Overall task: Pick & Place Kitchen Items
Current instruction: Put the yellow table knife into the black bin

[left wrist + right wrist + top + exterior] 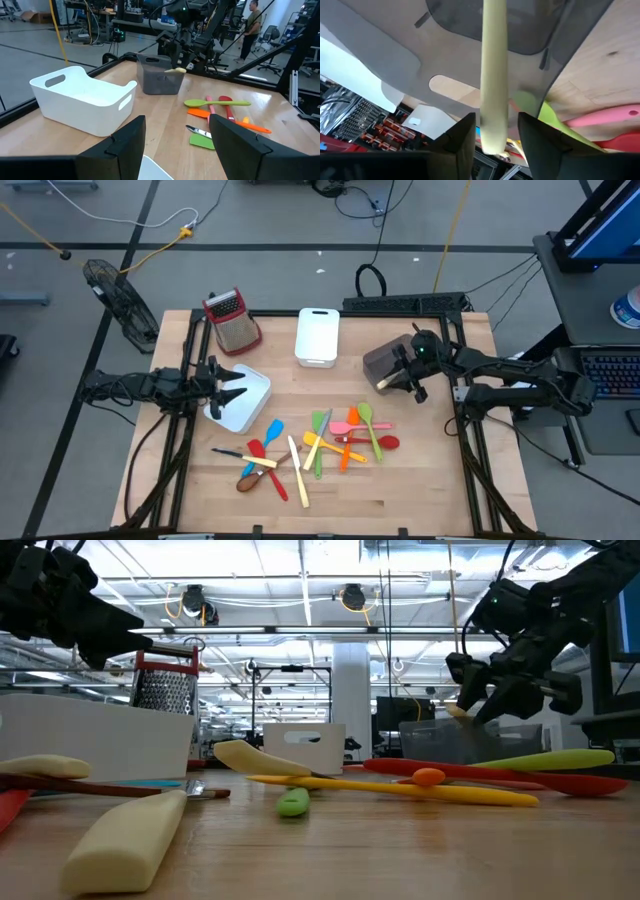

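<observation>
Overhead: wooden table (pixel 400 480) w/ two arms. Right gripper (pixel 400 377) is above the grey bin (pixel 378 362) at the table's right-centre; a cream utensil (pixel 494 75) stands between its fingers (pixel 457 137), handle end near the fingertips, the rest reaching over the bin. Wrist view shows narrow gaps either side of the handle, so whether the fingers are clamping it or have let go cannot be told. From the left wrist camera the same cream piece (pixel 175 70) shows at the bin's top edge, below the right gripper. Left gripper (pixel 232 392) hovers over the near white bin (pixel 250 405) at table left, fingers apart, holding nothing. Far white bin (pixel 317 337) sits at back centre; box grater (pixel 232 318) w/ red handle stands to its left. Remaining utensils lie loose on the table front in two groups. Left group: blue spatula (pixel 272 432), red spatula (pixel 256 450), brown spoon (pixel 247 481), cream knife (pixel 297 472), others overlapping. Right group, just in front of the grey bin: green spoon (pixel 368 420), pink spatula (pixel 352 427), red spoon (pixel 385 443), orange piece (pixel 346 452), yellow piece (pixel 325 445), green spatula (pixel 320 430), crossing one another. Low view: cream handle (pixel 125 840) nearest the camera, yellow utensil (pixel 400 790) across mid-table.
</observation>
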